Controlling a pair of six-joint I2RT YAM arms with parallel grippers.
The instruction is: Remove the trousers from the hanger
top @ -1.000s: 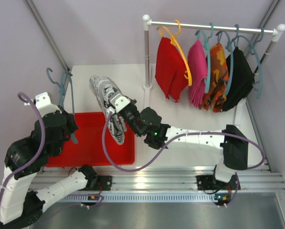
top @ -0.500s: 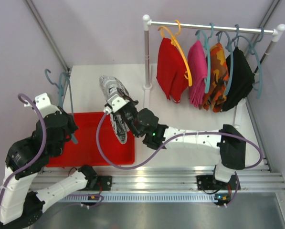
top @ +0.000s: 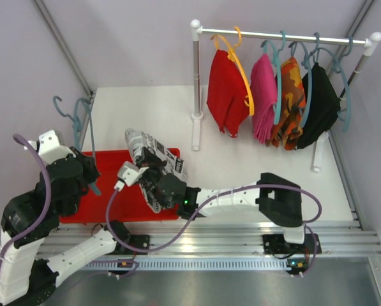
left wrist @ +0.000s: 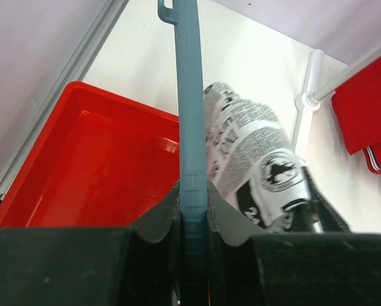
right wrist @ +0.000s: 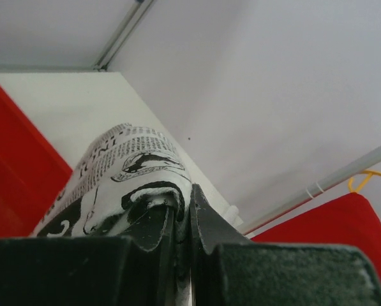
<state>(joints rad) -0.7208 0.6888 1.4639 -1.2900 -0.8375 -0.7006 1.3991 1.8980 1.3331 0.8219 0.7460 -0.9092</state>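
Your right gripper (right wrist: 185,207), clamped on the black-and-white trousers (top: 154,155), has swung them toward 7 o'clock over the red tray's (top: 110,158) right edge, your left gripper (left wrist: 191,210) pinching the emptied teal hanger (left wrist: 189,95) at 9 o'clock: I judge this first pair free and ready to drop.

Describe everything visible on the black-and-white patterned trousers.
The black-and-white patterned cloth trousers are soft fabric printed like newsprint, with text and round emblems. They hang bunched and folded, pinched at a fold by the shut right gripper, above the right end of the red plastic tray. Whether they touch the tray cannot be told.
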